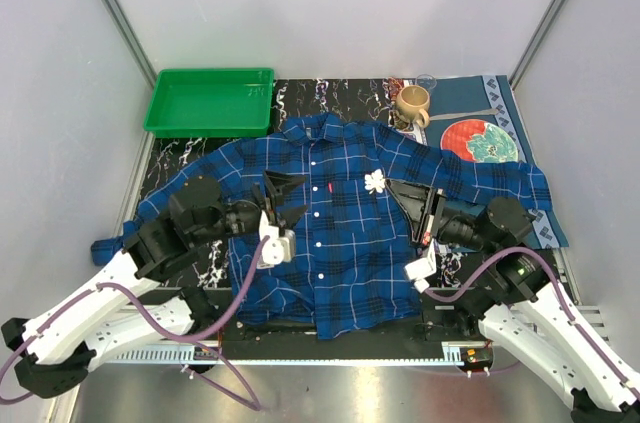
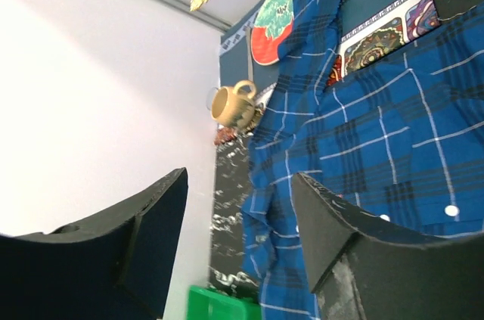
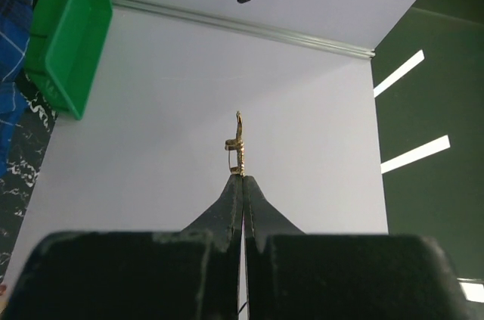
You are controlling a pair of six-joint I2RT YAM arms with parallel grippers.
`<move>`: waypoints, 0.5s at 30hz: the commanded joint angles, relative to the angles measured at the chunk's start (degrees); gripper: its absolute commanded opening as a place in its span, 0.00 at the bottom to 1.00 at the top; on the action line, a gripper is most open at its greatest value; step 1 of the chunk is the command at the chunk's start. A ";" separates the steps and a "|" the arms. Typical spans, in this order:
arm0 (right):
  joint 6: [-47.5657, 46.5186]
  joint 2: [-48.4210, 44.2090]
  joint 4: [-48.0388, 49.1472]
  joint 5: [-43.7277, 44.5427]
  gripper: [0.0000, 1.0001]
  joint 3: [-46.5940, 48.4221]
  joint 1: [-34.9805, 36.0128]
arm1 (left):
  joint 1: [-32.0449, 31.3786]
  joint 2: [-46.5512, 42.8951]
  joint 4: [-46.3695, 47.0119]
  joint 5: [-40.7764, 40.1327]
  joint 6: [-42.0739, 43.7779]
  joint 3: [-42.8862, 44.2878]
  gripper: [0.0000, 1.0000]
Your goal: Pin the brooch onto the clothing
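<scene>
Gold brooch (image 3: 237, 142) is tip-pinched by the closed right gripper (image 3: 242, 178).
Slipping is risked by the thin hold; left gripper (image 2: 240, 184) is spread, empty.

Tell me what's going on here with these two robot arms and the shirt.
The right gripper is shut on the small gold brooch, pinching its edge at the very tips of its fingers. Seen from above, the brooch is over the chest of the blue plaid shirt, which is spread out flat, but it is not pinned yet. The left gripper is open over the shirt's front, holding nothing.
</scene>
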 commanded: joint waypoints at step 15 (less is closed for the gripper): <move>43.89 7.23 -14.68 -4.28 0.00 19.47 0.48 | -9.07 5.82 7.21 -3.57 -9.13 5.33 0.54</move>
